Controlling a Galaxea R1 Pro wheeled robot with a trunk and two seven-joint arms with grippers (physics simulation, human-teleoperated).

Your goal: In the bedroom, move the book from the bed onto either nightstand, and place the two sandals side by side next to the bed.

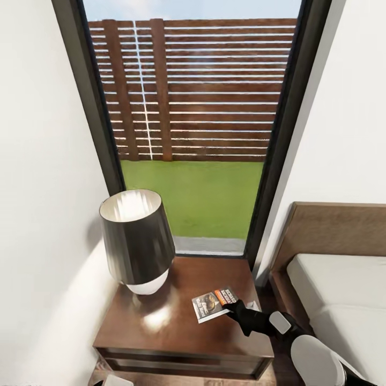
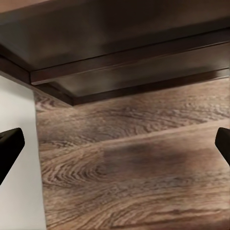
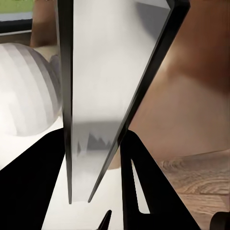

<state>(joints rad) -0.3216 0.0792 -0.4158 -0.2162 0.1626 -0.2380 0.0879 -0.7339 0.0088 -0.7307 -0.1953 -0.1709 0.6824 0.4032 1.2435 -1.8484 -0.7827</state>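
Note:
The book [image 1: 213, 303], dark with an orange band, is over the right front part of the glossy brown nightstand [image 1: 161, 332]. My right gripper [image 1: 234, 309] is shut on its right edge; I cannot tell whether the book rests on the top. In the right wrist view the book [image 3: 100, 86] stands edge-on between the black fingers [image 3: 143, 182]. My left gripper [image 2: 115, 143] is open low over the wood floor [image 2: 134, 182], facing the nightstand's base [image 2: 120, 57]. The white-mattress bed [image 1: 343, 300] lies to the right. The sandals are out of view.
A dark-shaded lamp [image 1: 136, 238] with a white base takes up the nightstand's left rear. A tall dark-framed window [image 1: 193, 134] is behind it, white walls on both sides. The brown headboard [image 1: 332, 225] rises close to the nightstand's right.

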